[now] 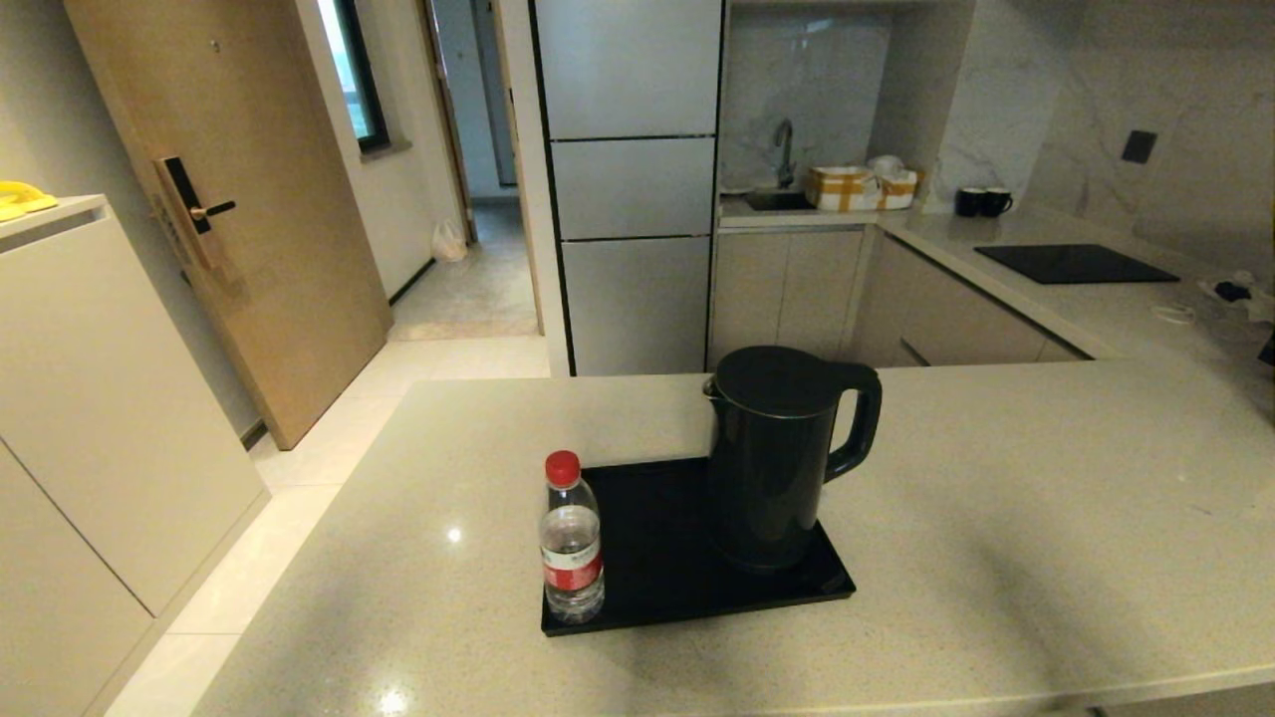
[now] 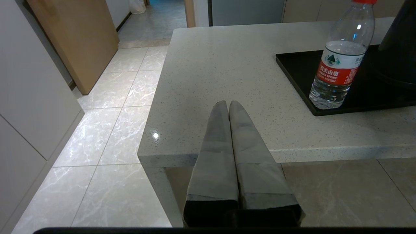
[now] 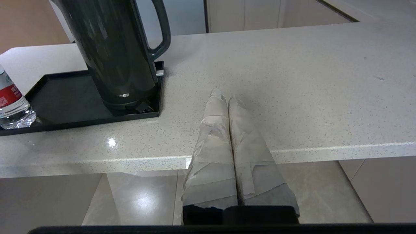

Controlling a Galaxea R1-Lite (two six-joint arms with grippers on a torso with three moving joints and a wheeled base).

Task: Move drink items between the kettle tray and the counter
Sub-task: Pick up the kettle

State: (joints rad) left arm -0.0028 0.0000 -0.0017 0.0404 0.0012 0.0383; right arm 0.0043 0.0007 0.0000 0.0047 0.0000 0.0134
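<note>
A tall dark kettle [image 1: 777, 458] stands on the right part of the glossy black kettle tray [image 1: 657, 558], its handle turned to the right. The water bottle [image 1: 571, 543] with a red cap stands upright on the tray's front left corner. The tray rests on the beige speckled counter [image 1: 996, 538]. Neither arm shows in the head view. My left gripper [image 2: 227, 104] is shut and empty at the counter's near left edge, apart from the bottle [image 2: 339, 65]. My right gripper [image 3: 224, 96] is shut and empty at the near edge, right of the kettle [image 3: 113, 52].
The far grey worktop holds a black cooktop [image 1: 1076, 264], two black mugs [image 1: 981, 202] and a sink with boxes [image 1: 862, 187]. Tiled floor [image 1: 329, 438] and a wooden door lie to the left of the counter. Cables [image 1: 1225, 294] lie at the far right.
</note>
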